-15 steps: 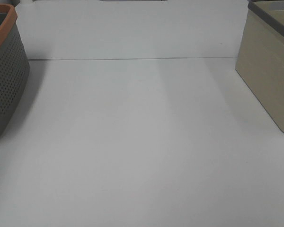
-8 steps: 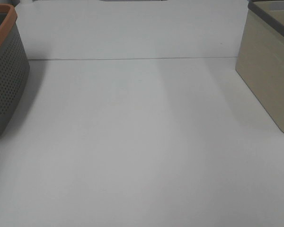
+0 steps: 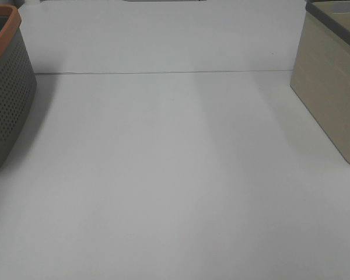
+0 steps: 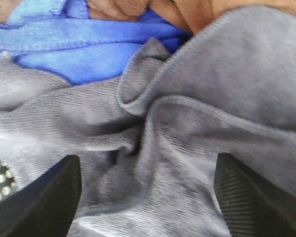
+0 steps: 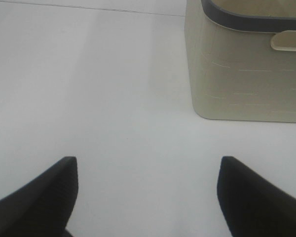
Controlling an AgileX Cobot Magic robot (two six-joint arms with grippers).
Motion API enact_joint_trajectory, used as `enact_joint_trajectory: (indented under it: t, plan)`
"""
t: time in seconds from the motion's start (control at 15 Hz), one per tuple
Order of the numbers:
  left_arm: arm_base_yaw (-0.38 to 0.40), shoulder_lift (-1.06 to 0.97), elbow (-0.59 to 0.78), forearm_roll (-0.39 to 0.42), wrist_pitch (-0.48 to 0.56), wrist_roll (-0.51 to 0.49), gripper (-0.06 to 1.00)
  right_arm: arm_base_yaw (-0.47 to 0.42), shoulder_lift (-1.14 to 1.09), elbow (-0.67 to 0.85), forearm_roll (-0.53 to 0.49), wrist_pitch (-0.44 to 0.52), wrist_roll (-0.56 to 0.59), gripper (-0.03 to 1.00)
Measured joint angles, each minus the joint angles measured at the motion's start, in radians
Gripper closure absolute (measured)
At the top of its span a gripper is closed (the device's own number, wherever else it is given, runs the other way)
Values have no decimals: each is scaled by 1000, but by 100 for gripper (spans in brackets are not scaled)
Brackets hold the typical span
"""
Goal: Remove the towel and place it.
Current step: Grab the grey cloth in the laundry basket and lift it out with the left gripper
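Jaws of the left gripper (image 4: 148, 197): spread wide, nothing pinched, 1 on each side of a raised fold of cloth. Jaws of the right gripper (image 5: 148, 197): also spread and empty, above bare bench (image 3: 175, 175).

The towel (image 4: 187, 123) is taken to be the grey ribbed cloth that fills the left wrist view. It lies crumpled, with a blue cloth (image 4: 79, 44) and a brown cloth (image 4: 187, 12) beside it. Perforated wall shows at 1 corner of that view, so the pile is judged to lie inside the grey basket (image 3: 6, 105).

Step in hand, as judged: the grasp. The jaws should be lowered astride the raised fold and closed on grey cloth only, clear of the blue cloth. A deep bite on the ridge is advised, then a straight lift so the towel is drawn free of its neighbours.

Pose: neither arm is seen from the high camera. The left gripper is judged to point down, close over the pile. The right gripper is held high and faces the beige bin (image 3: 332, 99).
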Motion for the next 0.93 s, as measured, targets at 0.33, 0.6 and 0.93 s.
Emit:
enact_joint_trajectory:
  t: [0.33, 0.6, 0.93]
  plan:
    - [3, 5, 0, 31, -15, -35, 27, 0, 0, 0, 0, 0, 0, 20]
    - [3, 20, 0, 13, -21, -38, 38, 0, 0, 0, -1, 0, 0, 20]
    - [3, 22, 0, 13, -31, -57, 94, 0, 0, 0, -1, 0, 0, 20]
